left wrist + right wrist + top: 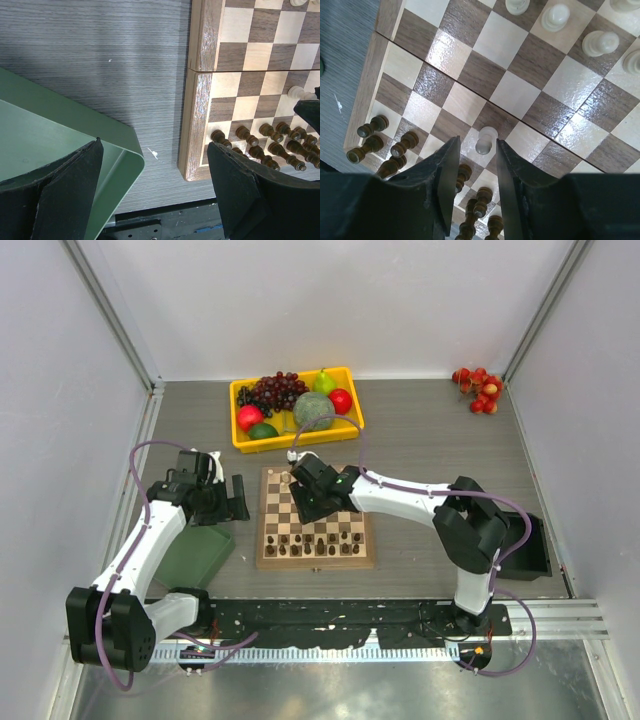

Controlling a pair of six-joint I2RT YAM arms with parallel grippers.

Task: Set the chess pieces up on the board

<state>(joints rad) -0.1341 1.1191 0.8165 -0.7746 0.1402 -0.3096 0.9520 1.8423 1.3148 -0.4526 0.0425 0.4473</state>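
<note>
Chess pieces of dark brown wood (315,543) stand in two rows along the near edge of the square wooden chessboard with tan and brown checks (283,502), which lies at the middle of the grey wood-grain surface (420,440). In the top external view, the right end effector (310,510) hangs over the board's left half and hides part of it. The left end effector (238,500) hovers just left of the board, beside the green flat tray (195,555). A yellow plastic tray of fruit (240,445) sits behind the board, and a cluster of small red fruits (477,388) lies at the far right corner. In the left wrist view, the left end effector (156,145) is spread wide and holds nothing. One finger is over the green tray's corner and the other over the board's near left corner, where the dark pieces stand upright. In the right wrist view, the right end effector (477,142) is set narrow around one upright pale cream pawn (485,140), just beyond the dark rows. A strip of board shows between pawn and one finger, so it is not clamped. Further pale cream chess pieces (580,30) stand toward the far side.
</note>
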